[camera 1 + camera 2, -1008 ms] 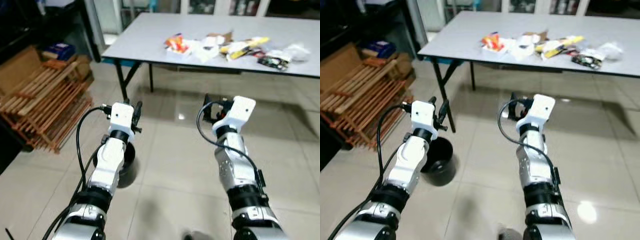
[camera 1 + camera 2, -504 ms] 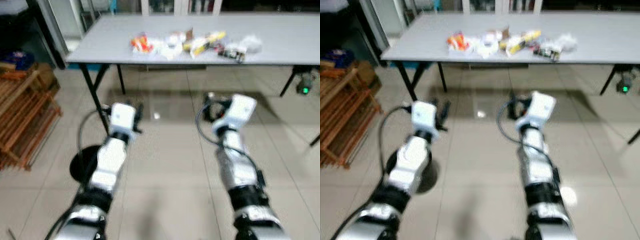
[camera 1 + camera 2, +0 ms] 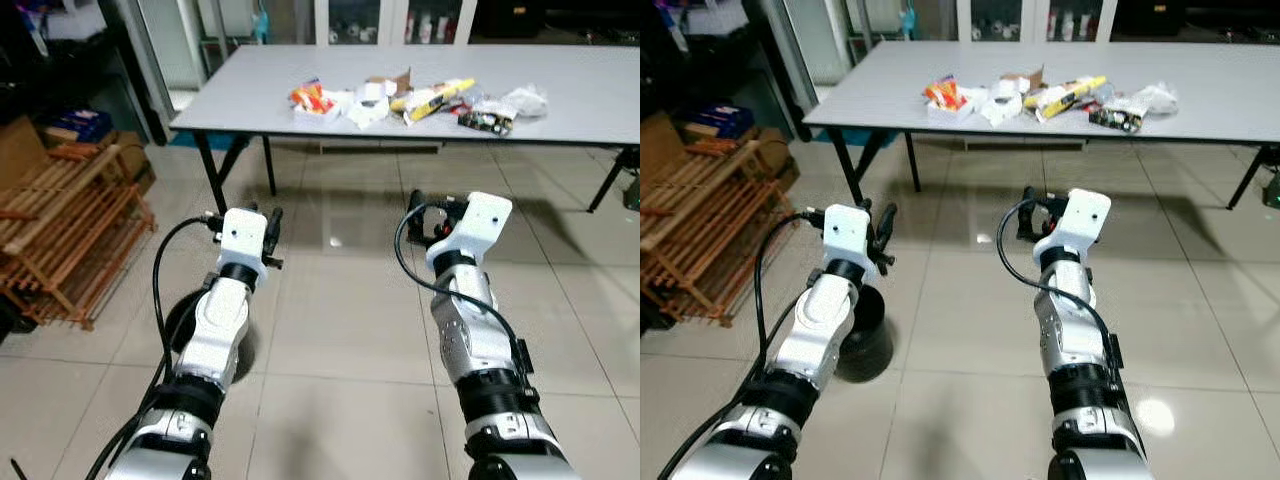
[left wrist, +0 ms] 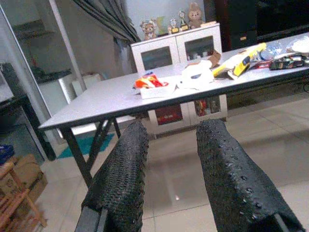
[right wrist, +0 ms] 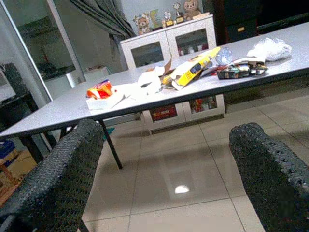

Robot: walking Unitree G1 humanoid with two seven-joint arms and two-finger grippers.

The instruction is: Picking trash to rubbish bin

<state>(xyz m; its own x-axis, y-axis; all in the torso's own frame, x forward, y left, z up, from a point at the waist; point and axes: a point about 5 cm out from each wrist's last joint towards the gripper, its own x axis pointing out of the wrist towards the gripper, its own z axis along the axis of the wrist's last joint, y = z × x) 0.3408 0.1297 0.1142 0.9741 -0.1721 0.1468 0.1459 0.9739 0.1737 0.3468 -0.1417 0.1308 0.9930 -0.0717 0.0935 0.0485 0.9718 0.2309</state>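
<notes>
Black rubbish bin (image 3: 862,340): on floor below left gripper (image 4: 171,159), contents not visible. Trash pile (image 3: 415,98): on grey table (image 3: 250,85), well ahead of both grippers. Left gripper and right gripper (image 5: 169,169): fingers parted, holding nothing.

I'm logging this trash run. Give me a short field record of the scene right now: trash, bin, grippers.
trash: wrappers scattered on the grey table
bin: black bin on the tiled floor, beside the left arm
left gripper: raised over the floor, open, holding nothing
right gripper: raised over the floor, open, holding nothing
side: wooden racks to the robot's left
</notes>
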